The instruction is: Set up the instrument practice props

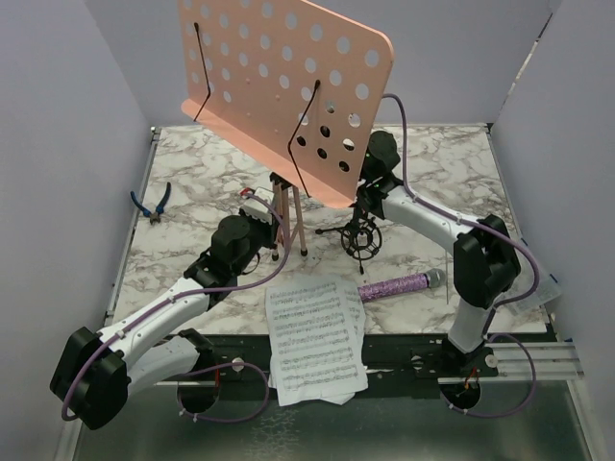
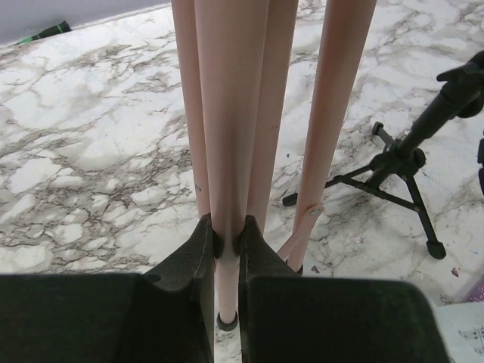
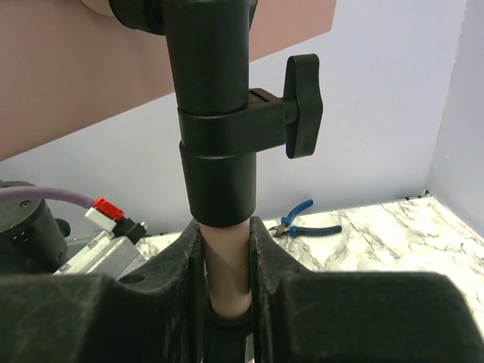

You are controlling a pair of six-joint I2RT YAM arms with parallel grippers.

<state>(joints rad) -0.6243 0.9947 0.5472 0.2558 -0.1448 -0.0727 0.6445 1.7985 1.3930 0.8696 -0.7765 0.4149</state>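
The pink perforated music stand (image 1: 279, 86) is held up off the table by both my grippers, its tripod legs (image 1: 288, 216) nearly folded together. My left gripper (image 1: 274, 233) is shut on one pink leg (image 2: 231, 113), with the jaws (image 2: 227, 238) pinching it near its foot. My right gripper (image 1: 370, 182) is shut on the pink pole (image 3: 227, 272) just below the black clamp collar with its knob (image 3: 219, 136). The small black tripod shock-mount (image 1: 360, 235) stands right of the legs. The glittery purple microphone (image 1: 399, 284) lies on the table. White sheet-music pages (image 1: 315, 338) lie at the near edge.
Blue-handled pliers (image 1: 152, 204) lie at the table's left side and also show in the right wrist view (image 3: 306, 223). Grey walls close in the table on three sides. The shock-mount's legs (image 2: 404, 162) stand close to the stand's right leg.
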